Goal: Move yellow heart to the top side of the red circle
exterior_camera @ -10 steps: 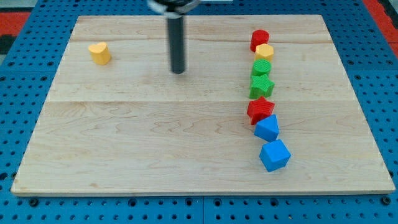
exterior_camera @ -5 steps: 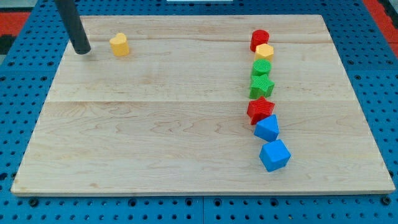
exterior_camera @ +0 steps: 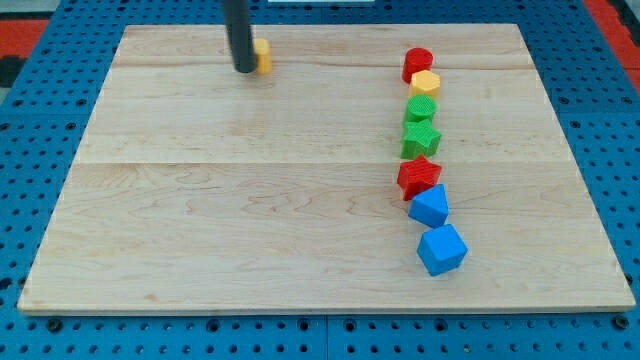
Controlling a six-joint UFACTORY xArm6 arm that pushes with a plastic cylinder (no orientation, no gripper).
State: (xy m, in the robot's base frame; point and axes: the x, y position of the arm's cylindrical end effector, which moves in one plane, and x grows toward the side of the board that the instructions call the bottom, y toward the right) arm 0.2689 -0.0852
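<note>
The yellow heart [exterior_camera: 262, 56] lies near the view's top, left of centre, mostly hidden behind my rod. My tip [exterior_camera: 244, 70] touches its left side. The red circle [exterior_camera: 418, 62] sits far to the right, at the top of a column of blocks, with bare board above it.
Below the red circle runs a column: a yellow hexagon [exterior_camera: 425, 84], a green circle [exterior_camera: 421, 107], a green star [exterior_camera: 420, 137], a red star [exterior_camera: 418, 176], a blue block [exterior_camera: 429, 207] and a blue cube [exterior_camera: 441, 249]. The wooden board [exterior_camera: 250, 220] lies on a blue pegboard.
The yellow heart has slid to the right along the board's top. My tip went from the middle to the heart's left and now follows close behind it, pushing rightward.
</note>
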